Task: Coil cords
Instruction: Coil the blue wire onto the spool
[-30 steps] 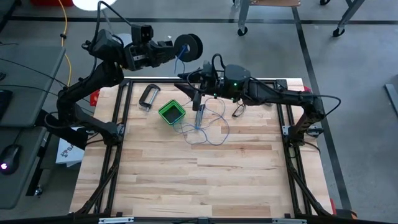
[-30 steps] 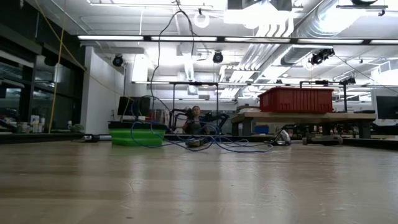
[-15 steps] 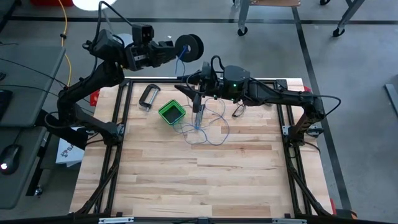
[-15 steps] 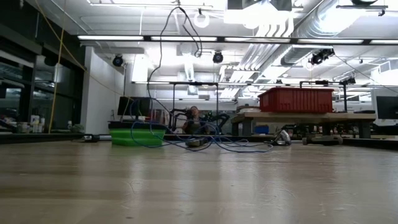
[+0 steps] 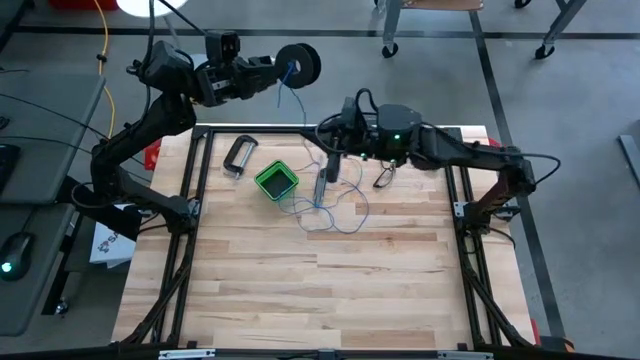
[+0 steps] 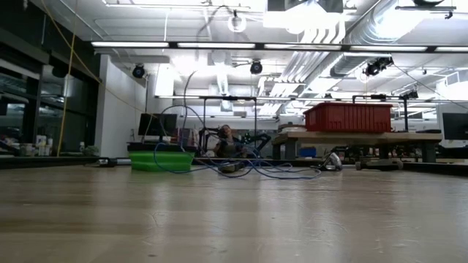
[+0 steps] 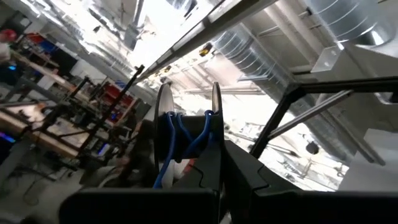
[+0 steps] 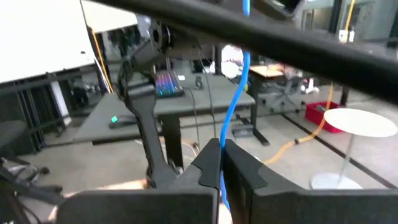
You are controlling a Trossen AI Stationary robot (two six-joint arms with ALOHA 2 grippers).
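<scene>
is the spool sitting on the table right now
No, the high view shows the spool held up by the left tool beyond the table's far edge, with the wire trailing down.

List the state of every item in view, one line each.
Left gripper: shut on the spool, raised beyond the table's far edge.
Spool: held up, partly wound.
Right gripper: shut on the wire.
Wire: mostly loose on the table.
Green box: upright.

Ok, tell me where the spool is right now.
In the high view the spool is held up by the left gripper, beyond the table's far edge on the left, up and away from the green box.
</scene>
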